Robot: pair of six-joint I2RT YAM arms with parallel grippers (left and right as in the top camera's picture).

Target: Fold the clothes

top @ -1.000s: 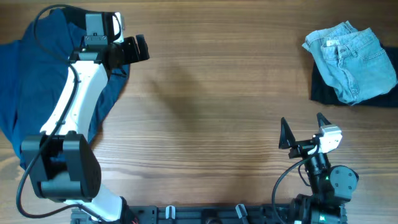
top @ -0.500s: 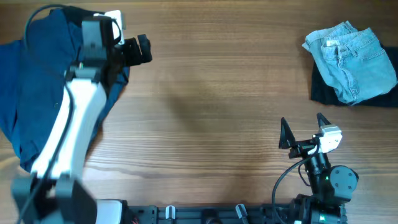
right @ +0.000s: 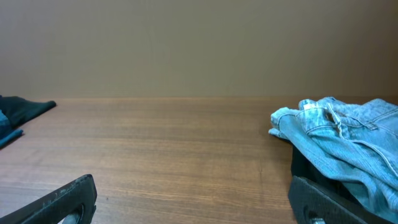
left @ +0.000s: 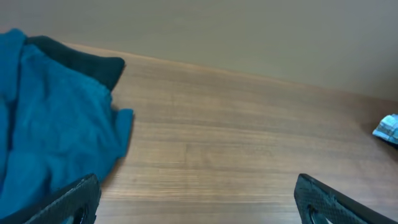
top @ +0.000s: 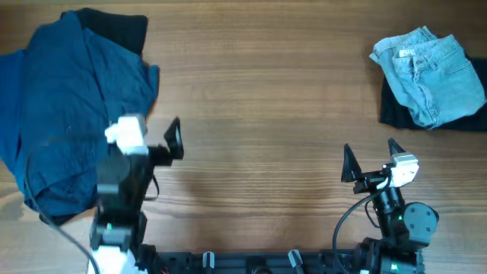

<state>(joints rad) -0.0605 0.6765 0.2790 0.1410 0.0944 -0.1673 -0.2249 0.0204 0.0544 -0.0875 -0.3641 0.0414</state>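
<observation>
The light-blue denim shorts [top: 430, 73] lie folded at the far right of the table on a black garment [top: 396, 113]; they also show in the right wrist view [right: 345, 140]. A dark blue garment [top: 72, 106] lies spread at the far left over another black garment [top: 122, 27], and shows in the left wrist view [left: 50, 137]. My left gripper [top: 163, 141] is open and empty near the table's front left, beside the blue garment's edge. My right gripper [top: 370, 158] is open and empty at the front right, well short of the shorts.
The wooden table [top: 266, 114] spans the view. The arm bases and a black rail [top: 251, 262] sit along the front edge. A plain wall stands behind the table in the wrist views.
My left arm has drawn back from over most of the blue garment at the far left to the front edge, empty. The blue garment now lies mostly uncovered. The right arm has not moved.
</observation>
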